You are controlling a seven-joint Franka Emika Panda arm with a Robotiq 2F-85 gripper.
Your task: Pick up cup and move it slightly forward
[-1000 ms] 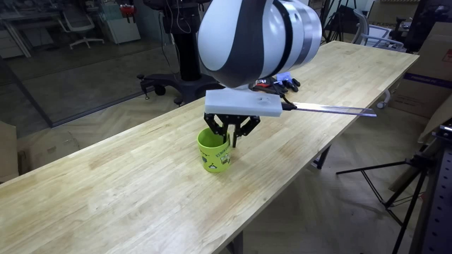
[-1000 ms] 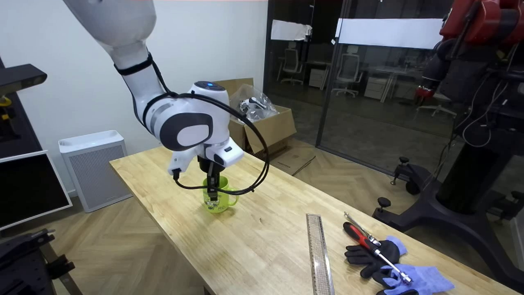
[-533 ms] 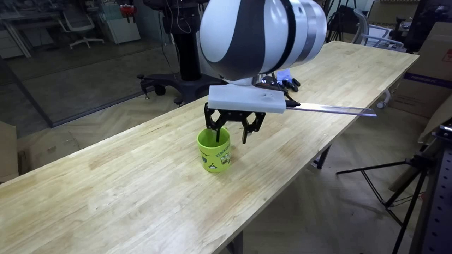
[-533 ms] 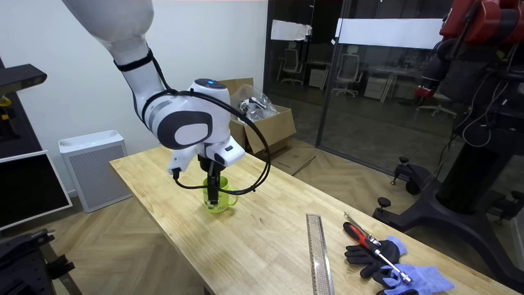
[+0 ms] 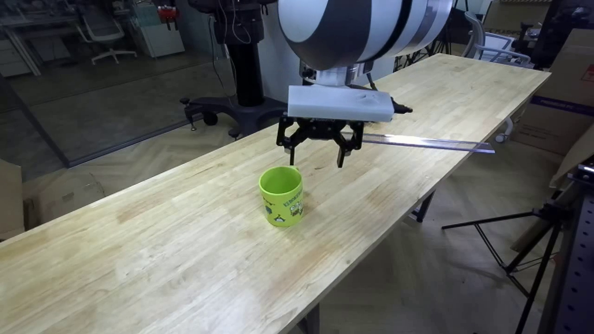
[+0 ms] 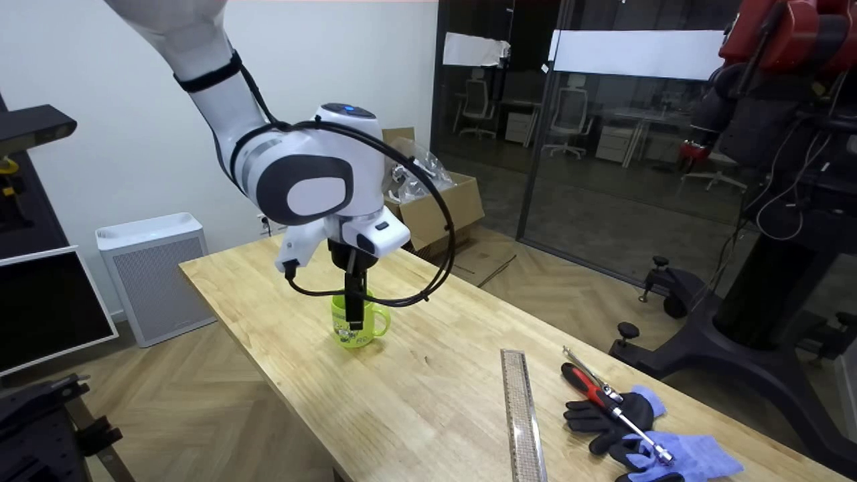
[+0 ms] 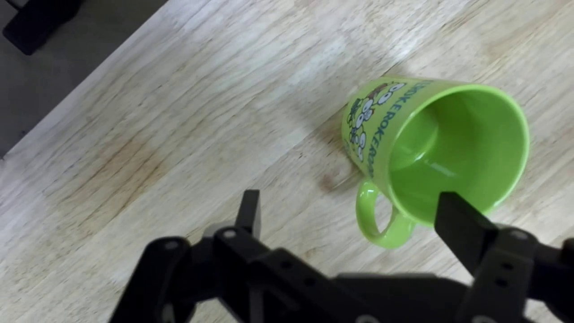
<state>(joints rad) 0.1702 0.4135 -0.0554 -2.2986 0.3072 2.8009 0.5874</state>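
Observation:
The lime-green cup [image 5: 281, 204] stands upright on the wooden table, with cartoon prints and lettering on its side. Its handle [image 7: 365, 213] shows in the wrist view, pointing toward the gripper side. My gripper [image 5: 316, 164] is open above and behind the cup in an exterior view, its fingers spread wide with nothing between them. In the wrist view the gripper [image 7: 350, 196] spans the handle region from above, and one finger [image 7: 466, 229] overlaps the rim in the picture. In an exterior view the gripper [image 6: 355, 326] hides part of the cup [image 6: 370, 331].
A clear ruler [image 6: 523, 415] lies across the table [image 6: 428, 402]. Farther along are black-and-blue gloves [image 6: 616, 418] and a red-handled tool [image 6: 586, 383]. A cardboard box [image 6: 445, 207] stands on the floor past the table. Black cables loop beside the wrist.
The gripper has opened from nearly closed at the cup's handle side and risen away from the cup. The cup stays in the same spot on the table.

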